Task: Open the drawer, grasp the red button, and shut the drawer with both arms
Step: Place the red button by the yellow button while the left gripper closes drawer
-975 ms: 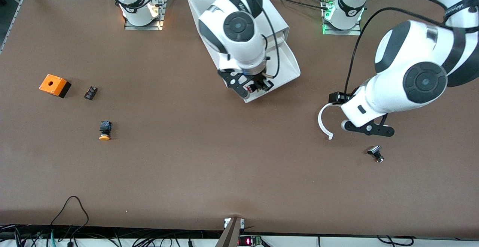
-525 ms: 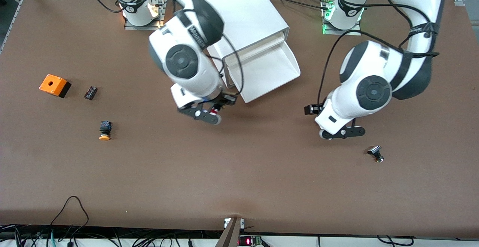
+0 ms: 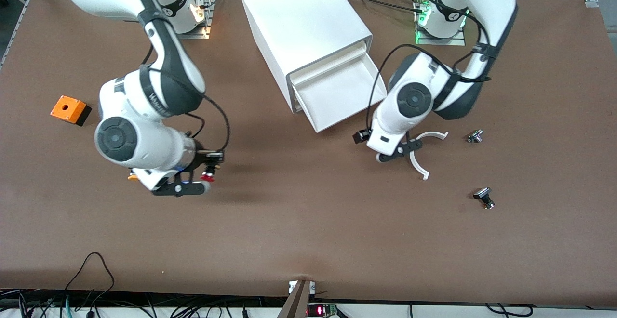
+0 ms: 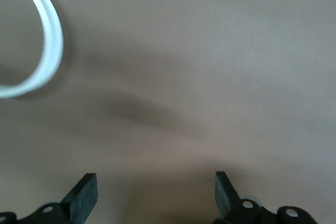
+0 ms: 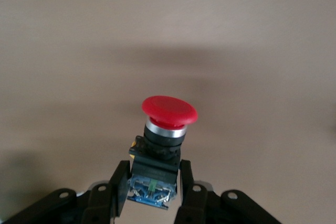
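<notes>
The button [image 5: 169,109], red cap on a black and blue body, is held between the fingers of my right gripper [image 5: 153,187]. In the front view that gripper [image 3: 209,167] holds the button [image 3: 207,177] over bare table, off toward the right arm's end from the drawer. The white cabinet [image 3: 303,24] has its drawer [image 3: 337,94] pulled open, and the tray looks empty. My left gripper [image 3: 400,152] is open and empty, well above the table beside the drawer's front corner. It is next to a white curved ring [image 3: 429,153], which also shows in the left wrist view [image 4: 47,45].
An orange box with a hole [image 3: 67,108] sits toward the right arm's end. The orange-yellow button [image 3: 131,177] is almost hidden under the right arm. Two small metal parts [image 3: 475,136] [image 3: 483,196] lie toward the left arm's end.
My right gripper left the drawer with the button and swung toward the right arm's end of the table. My left gripper moved toward the drawer, to beside the white ring.
</notes>
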Motion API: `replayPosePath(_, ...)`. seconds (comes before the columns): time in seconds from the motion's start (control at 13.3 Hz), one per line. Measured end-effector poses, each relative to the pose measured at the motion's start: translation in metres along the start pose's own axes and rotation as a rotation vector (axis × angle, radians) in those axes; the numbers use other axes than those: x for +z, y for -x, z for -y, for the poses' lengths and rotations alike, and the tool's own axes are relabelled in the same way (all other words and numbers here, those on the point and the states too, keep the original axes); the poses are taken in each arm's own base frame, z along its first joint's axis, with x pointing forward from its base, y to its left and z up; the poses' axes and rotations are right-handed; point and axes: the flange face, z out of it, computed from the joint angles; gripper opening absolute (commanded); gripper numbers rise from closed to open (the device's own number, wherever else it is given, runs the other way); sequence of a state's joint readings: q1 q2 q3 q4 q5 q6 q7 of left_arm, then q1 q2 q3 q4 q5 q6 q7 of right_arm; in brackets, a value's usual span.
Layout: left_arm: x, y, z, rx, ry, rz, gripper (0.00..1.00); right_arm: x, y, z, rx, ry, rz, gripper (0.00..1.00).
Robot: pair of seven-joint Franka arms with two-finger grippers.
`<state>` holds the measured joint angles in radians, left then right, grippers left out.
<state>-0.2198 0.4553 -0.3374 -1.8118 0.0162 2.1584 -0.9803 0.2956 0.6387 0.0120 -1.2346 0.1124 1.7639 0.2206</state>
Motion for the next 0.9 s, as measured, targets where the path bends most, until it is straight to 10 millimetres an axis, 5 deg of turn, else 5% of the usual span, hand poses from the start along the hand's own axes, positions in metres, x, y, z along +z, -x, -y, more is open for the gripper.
replayPosePath(0.15, 0.018, 0.024, -0.003, -0.045, 0.02, -0.018, 0.98, 0.036, 0.001, -0.045, -0.063, 0.027, -0.041, 0.0)
replayPosePath(0.53, 0.027, 0.092, -0.022, -0.093, -0.001, -0.01, 0.99, 0.124, 0.023, -0.151, -0.19, 0.111, -0.115, 0.0)
replayPosePath(0.9, 0.038, 0.148, -0.038, -0.105, -0.017, 0.022, 0.99, 0.169, 0.048, -0.18, -0.18, 0.136, -0.137, 0.0)
